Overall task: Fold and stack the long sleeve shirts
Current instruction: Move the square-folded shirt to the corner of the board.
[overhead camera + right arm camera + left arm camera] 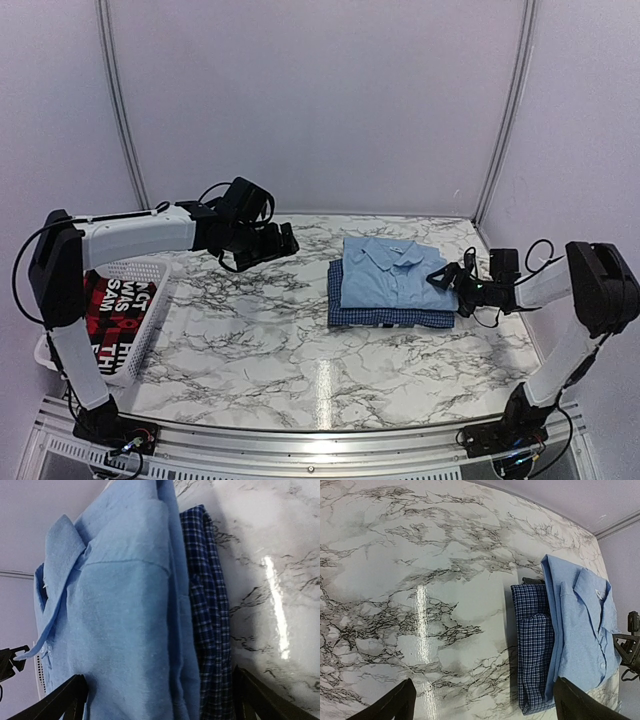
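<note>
- We see a white basket [150, 272] at left, with a red-and-black garment [115, 310] inside.
- The light blue shirt [390, 270] lies folded atop the checked shirt [380, 317] on the table's [250, 320] right half, collar toward the far wall.
- The left gripper [284, 241] and right gripper [441, 277] both gape, empty.

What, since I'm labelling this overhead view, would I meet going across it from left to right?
A white basket holding a red-and-black garment → left gripper → light blue shirt stacked on the checked shirt → right gripper.
</note>
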{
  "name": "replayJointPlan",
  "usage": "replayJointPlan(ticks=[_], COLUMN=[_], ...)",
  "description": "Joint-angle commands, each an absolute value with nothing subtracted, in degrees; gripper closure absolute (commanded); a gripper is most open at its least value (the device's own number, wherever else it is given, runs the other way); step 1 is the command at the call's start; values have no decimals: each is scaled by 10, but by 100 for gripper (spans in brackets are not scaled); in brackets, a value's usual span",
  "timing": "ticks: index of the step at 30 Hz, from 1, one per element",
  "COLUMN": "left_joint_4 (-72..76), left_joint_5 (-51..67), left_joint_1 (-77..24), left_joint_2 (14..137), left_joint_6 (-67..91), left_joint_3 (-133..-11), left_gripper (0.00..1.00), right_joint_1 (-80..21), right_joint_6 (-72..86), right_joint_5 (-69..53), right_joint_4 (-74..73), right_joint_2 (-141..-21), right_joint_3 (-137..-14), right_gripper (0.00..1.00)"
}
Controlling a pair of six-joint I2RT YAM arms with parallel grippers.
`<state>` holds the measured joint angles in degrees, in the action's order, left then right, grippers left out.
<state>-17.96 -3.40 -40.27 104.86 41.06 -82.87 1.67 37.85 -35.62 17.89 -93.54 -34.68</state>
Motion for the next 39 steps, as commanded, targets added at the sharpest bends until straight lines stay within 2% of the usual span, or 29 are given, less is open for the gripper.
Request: replayJointPlan(ticks=[1, 10, 19, 30, 39], left_joint_4=[-167, -165, -167, -186, -210], left_joint_5=[-26, -23, -15, 15, 42], left_joint_1=[-395, -377, -347, -288, -245], left_joint_2=[1020, 984, 911, 802, 747], left_joint_6=[402, 399, 391, 370, 350], left_joint_3=[-813, -788, -732, -648, -620], left_gripper=[1, 1, 1, 1, 1], right_joint_1=[-25, -131, -272, -345, -370], right_joint_6=[399, 505, 608, 656, 656], right_joint_5=[-365, -305, -232, -227, -249], right_joint_4=[201, 246, 329, 334, 267], right_joint_2=[-939, -923, -1037, -1273, -1476], right_joint_3=[-353, -339, -432, -711, -1045], right_gripper=[1, 2, 2, 1, 1])
